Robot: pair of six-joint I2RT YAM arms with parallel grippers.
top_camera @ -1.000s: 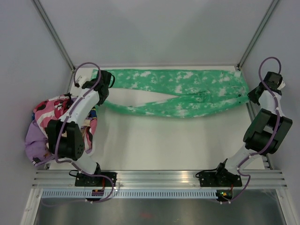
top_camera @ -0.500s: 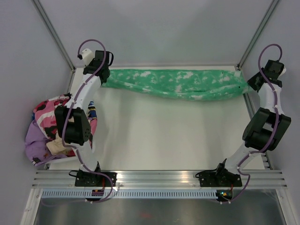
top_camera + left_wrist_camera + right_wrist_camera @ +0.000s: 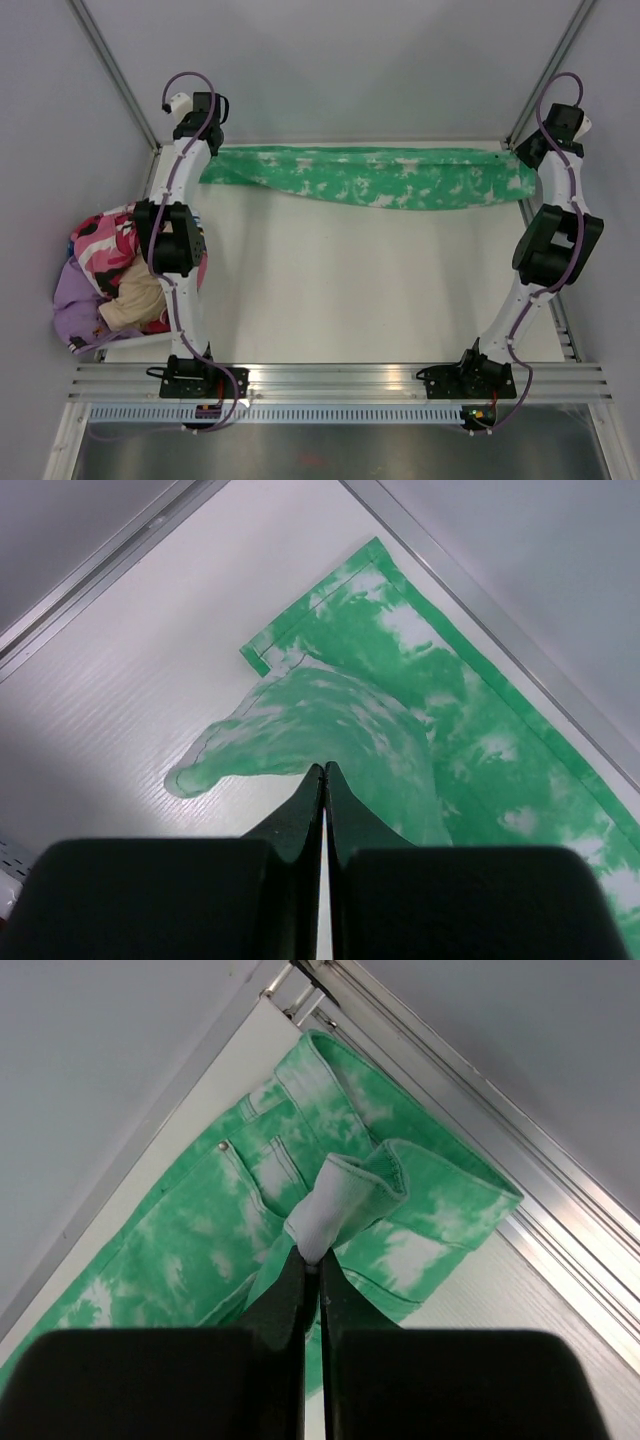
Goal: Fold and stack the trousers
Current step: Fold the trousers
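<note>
The bright green trousers [image 3: 370, 178] with white mottling hang stretched in one long band along the far edge of the table. My left gripper [image 3: 206, 152] is shut on the leg end, where the fabric [image 3: 400, 700] rises in a peak to the closed fingertips, with a hem corner lying flat beyond. At the far right corner my right gripper [image 3: 520, 155] is shut on the waist end. There the waistband [image 3: 345, 1195] shows its white inner side, pinched between the fingers. A small rivet and pocket seams on the trousers [image 3: 220, 1220] are in view below.
A heap of other clothes [image 3: 110, 270], pink, black and purple, lies off the table's left side beside the left arm. Metal frame posts and a rail [image 3: 470, 1130] run along the far edge. The white table [image 3: 350, 290] stretches toward the arm bases.
Both arms have reached farther back. The trousers, with two legs spread a second ago, now hang pulled together into one straight band at the far edge.
</note>
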